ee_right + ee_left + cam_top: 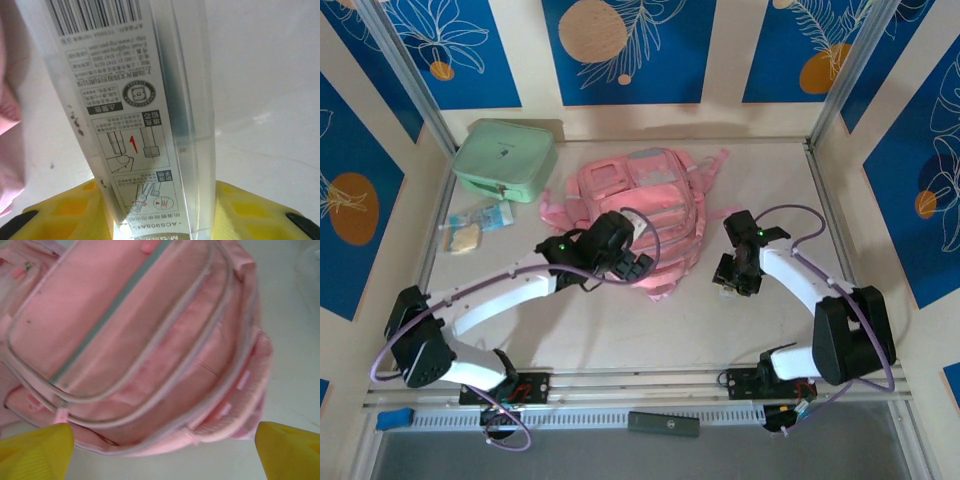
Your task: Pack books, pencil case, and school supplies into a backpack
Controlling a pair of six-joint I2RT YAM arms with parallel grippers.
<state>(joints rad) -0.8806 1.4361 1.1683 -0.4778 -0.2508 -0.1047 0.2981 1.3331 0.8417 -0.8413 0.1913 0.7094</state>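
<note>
The pink backpack [645, 200] lies flat in the middle of the table, its zip pockets facing up. My left gripper [625, 264] hovers over its near edge. In the left wrist view this gripper [165, 457] is open, its yellow fingertips [35, 450] wide apart over the backpack [130, 325] with nothing between them. My right gripper [735, 276] is just right of the backpack, low over the table. It [160, 220] is shut on the school supplies [135, 100], a clear bar-shaped box with a barcode label. The books and the pencil case are out of view.
A mint-green boxy case [505, 158] stands at the back left, with a clear bag of small items [475, 225] in front of it. A dark flat bar [663, 423] and a blue piece [395, 418] lie on the near rail. Frame posts rise at both back corners.
</note>
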